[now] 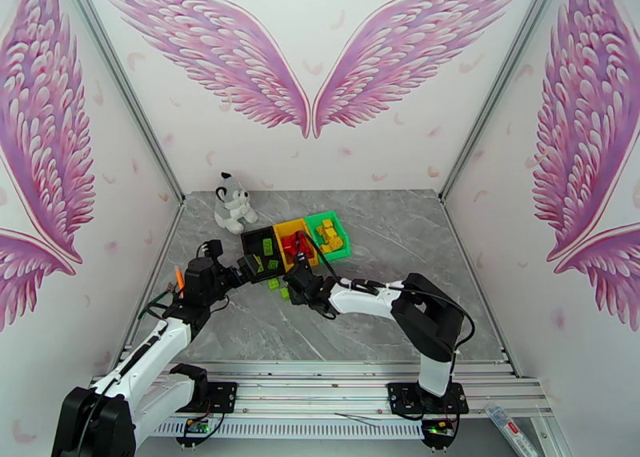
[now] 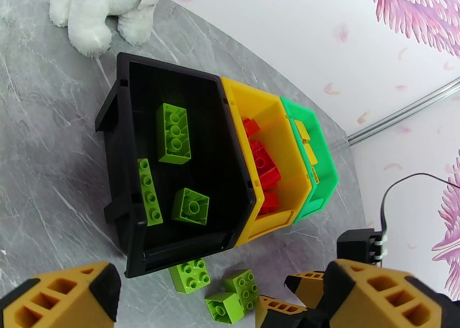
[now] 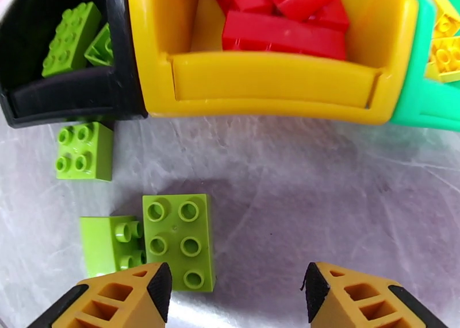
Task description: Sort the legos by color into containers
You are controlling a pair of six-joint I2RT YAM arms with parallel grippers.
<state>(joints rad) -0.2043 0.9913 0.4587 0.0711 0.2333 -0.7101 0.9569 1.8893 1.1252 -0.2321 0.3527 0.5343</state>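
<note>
The left gripper (image 2: 221, 286) is hovering, fingers spread wide and empty, near the black rectangular plastic bin (image 2: 123, 151), which is holding three green studded bricks (image 2: 174, 132). The right gripper (image 3: 236, 286), fingers apart and gripping nothing, is hanging over the grey marbled table (image 3: 287, 197) beside three loose green bricks (image 3: 178, 240); whether one finger is touching the nearest is unclear. Red bricks (image 3: 282, 33) are filling the yellow plastic bin (image 3: 276, 85).

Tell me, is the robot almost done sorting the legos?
Nearly. Done: red bricks sit in the yellow bin, yellow bricks in the green bin, and three green bricks in the black bin. In hand: nothing; the right gripper is open above the table. Left: three loose green bricks on the table by the black bin.
</note>
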